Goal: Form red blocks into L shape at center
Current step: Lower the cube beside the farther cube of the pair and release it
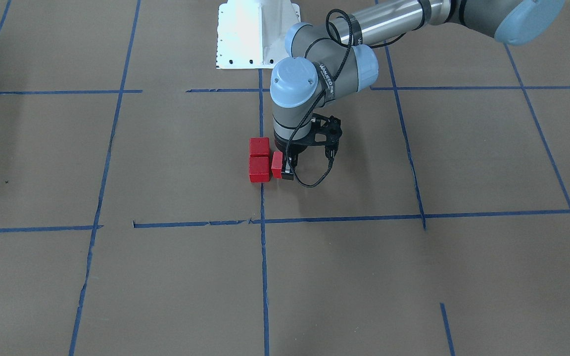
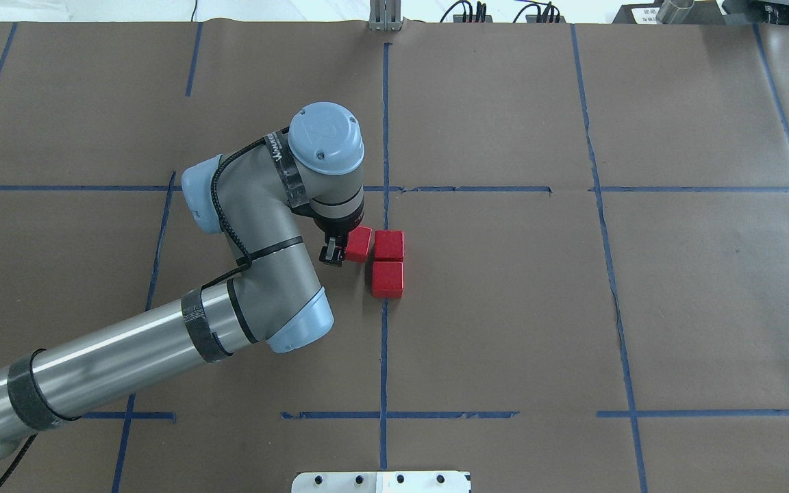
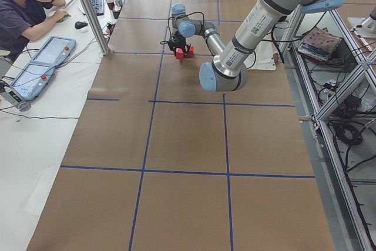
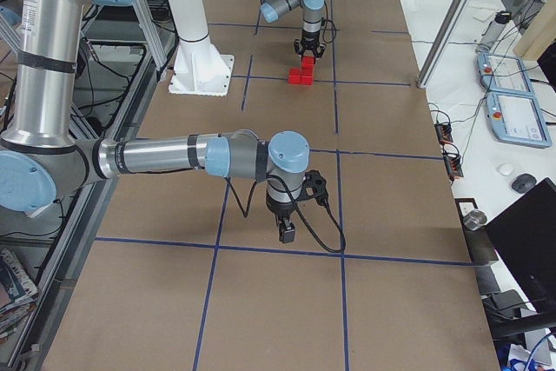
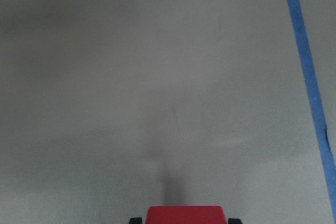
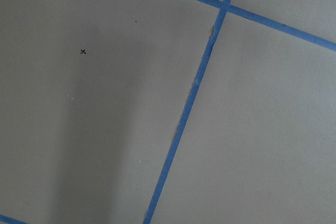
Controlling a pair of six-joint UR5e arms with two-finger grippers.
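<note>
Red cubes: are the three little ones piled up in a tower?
No, two small red cubes lie touching on the brown table, the third red cube beside them in the left gripper.

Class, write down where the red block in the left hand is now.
Overhead view: the held block, in the left hand, is near the centre, just left of the vertical blue line and beside the farther placed block.

Desk [image 2: 504, 329]: brown paper cover, matt, seams slightly creased.
Tape lines [image 2: 384, 356]: blue, thin, matt, edges frayed in places.
Red blocks [image 2: 388, 279]: smooth plain faces, faint sheen.
Left arm [image 2: 107, 373]: shiny brushed-metal tube; matt grey joints; smooth pale-blue plastic-looking caps.
Right arm [image 4: 156, 155]: shiny metal tube, matt grey joint.
Cable [image 1: 309, 186]: black, dull sheath.
Base plate [image 1: 253, 34]: white, glossy, painted-metal look.
</note>
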